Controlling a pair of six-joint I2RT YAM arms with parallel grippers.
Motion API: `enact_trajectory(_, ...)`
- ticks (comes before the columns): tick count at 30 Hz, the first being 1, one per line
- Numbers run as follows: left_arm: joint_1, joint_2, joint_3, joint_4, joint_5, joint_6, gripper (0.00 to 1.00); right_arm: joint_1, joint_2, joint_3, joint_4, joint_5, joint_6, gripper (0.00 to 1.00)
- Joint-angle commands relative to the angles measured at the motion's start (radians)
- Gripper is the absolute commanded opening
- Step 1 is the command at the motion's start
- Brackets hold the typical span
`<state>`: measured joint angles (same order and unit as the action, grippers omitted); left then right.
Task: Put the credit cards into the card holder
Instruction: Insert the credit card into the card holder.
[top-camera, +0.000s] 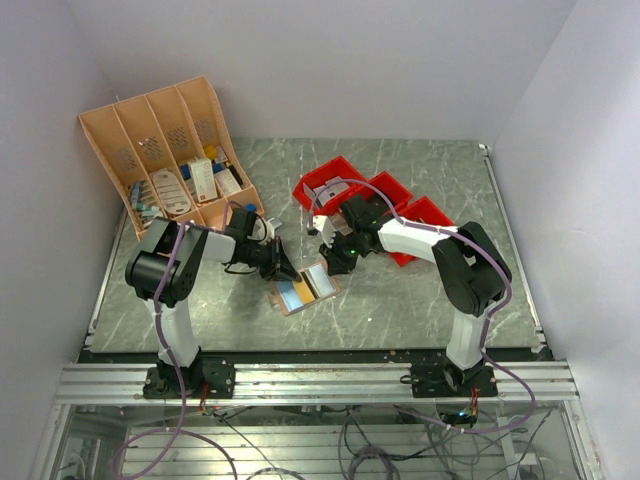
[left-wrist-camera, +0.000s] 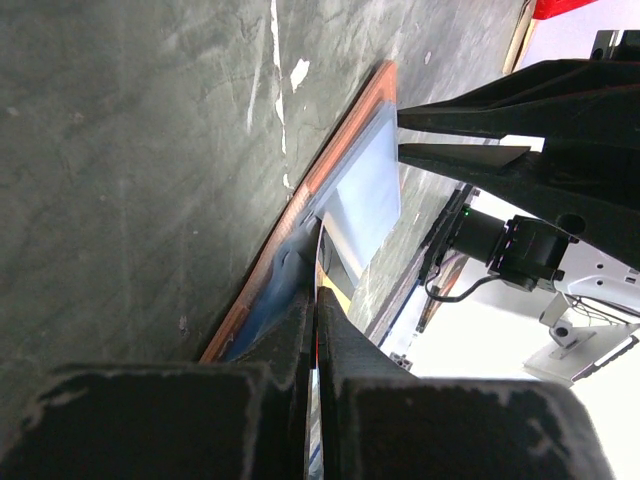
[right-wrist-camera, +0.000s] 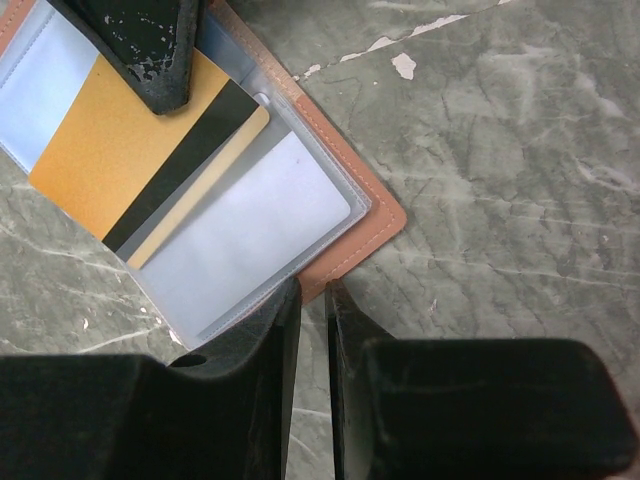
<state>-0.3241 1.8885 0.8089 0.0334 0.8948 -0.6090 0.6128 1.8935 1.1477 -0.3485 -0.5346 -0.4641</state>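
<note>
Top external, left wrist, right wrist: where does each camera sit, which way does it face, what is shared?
Top external: above and behind the bases, looking down at table and both arms.
Left wrist: on left arm, skimming the table; own fingers at bottom.
Right wrist: on right arm, looking down; own fingers at bottom.
Shared: both wrist views show the open card holder and the opposite arm's fingers.

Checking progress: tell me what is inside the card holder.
Inside the card holder, an orange card with a black stripe lies on top of the clear sleeves. The left hand covers its upper corner; any cards beneath cannot be seen.
</note>
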Motion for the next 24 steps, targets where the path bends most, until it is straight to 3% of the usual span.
enact_trajectory(1,-0.004,0.038,-0.001,-0.046,-0.065,0.028,0.07,0.016,0.016,-0.02,0.019,-0.018,0.008,0.17)
enact_trajectory(24,-0.006,0.01,-0.084,0.115,-0.079,-0.092,0.1,0.02,0.007,-0.023,0.023,-0.048,0.031,0.17)
